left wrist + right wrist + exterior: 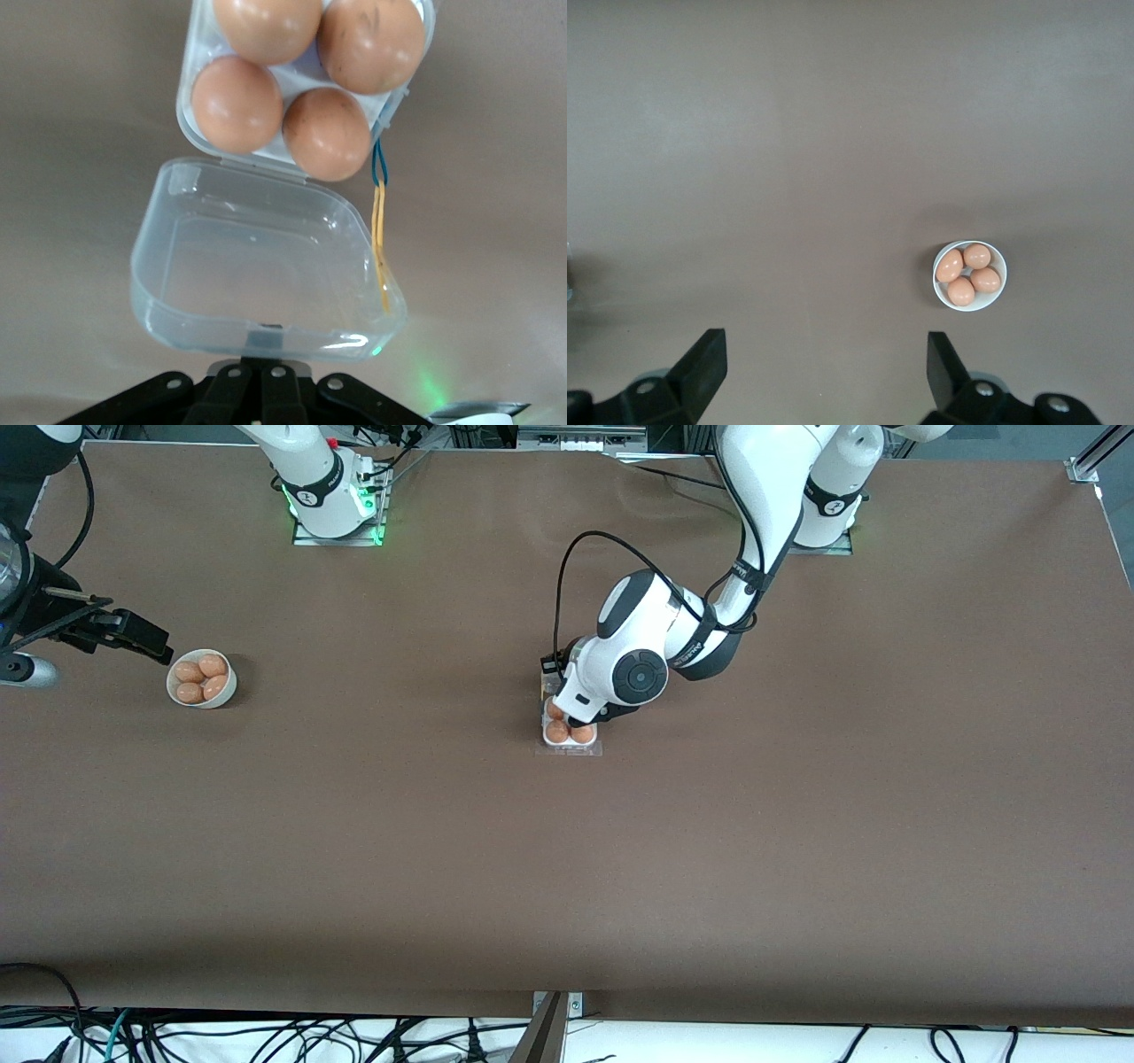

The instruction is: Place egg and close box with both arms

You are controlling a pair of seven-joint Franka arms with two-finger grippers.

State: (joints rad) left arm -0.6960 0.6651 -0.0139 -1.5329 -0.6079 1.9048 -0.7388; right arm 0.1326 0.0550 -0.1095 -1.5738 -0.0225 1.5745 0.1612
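Observation:
The box [197, 84] stands open mid-table, and each of its cells holds an orange-tan egg [237, 104]. Its clear lid [257, 257] is hinged back from the white tray. My left gripper [264, 361] is shut on the lid's free edge, fingers pressed together at its small tab. In the front view the left hand [585, 691] covers the lid, with only the tray [568, 737] and three eggs showing. My right gripper [824, 372] is open and empty, hanging over bare table beside the bowl [202, 679], toward the right arm's end [133, 636].
A round white bowl [971, 275] holds several more eggs. A thin blue and yellow wire [381, 230] lies along one side of the box. The brown table stretches wide around both things.

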